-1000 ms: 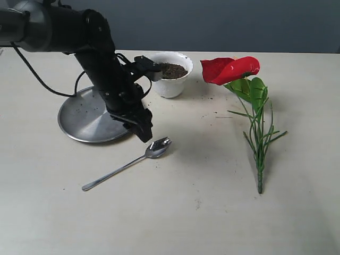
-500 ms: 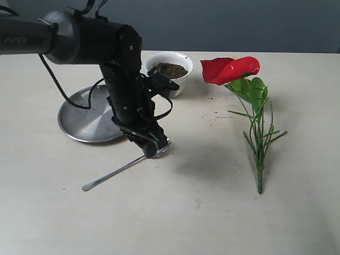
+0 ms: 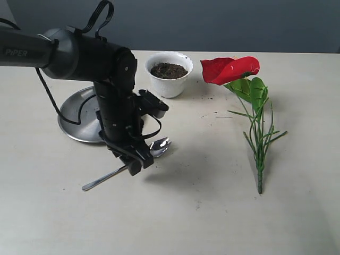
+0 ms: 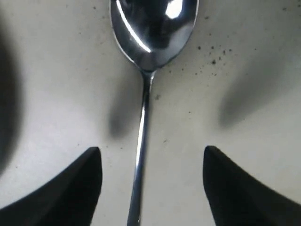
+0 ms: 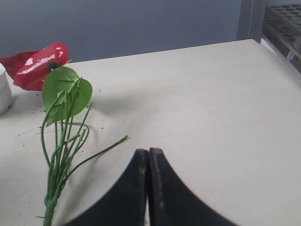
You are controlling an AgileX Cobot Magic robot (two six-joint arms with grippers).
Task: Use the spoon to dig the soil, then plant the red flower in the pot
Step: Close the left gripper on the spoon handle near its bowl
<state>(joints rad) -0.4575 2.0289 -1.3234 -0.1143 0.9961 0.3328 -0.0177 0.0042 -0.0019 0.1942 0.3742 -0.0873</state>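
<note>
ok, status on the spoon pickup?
Left gripper open, straddling the spoon handle, no grip yet. Right gripper shut, near the red flower. Nothing in the way.

Red flower (image 5: 63,89) flat on table (image 5: 211,94)

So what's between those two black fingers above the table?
The spoon, its thin handle untouched, bare table either side; the left wrist view shows it.

Spoon (image 4: 153,33): polished silver, bright glints in the bowl.
Pot (image 3: 169,86): plain white.
Soil (image 3: 168,70): dark brown-black.
Flower (image 3: 231,69): glossy red bloom, green leaves and stem.
Plate (image 3: 74,119) beside the pot: dull silver-grey.
Table (image 3: 212,212): pale cream, dark specks near the pot.
Left gripper (image 4: 151,149) and right gripper (image 5: 148,153): matt black.
Wall (image 3: 223,24): grey-blue.
</note>
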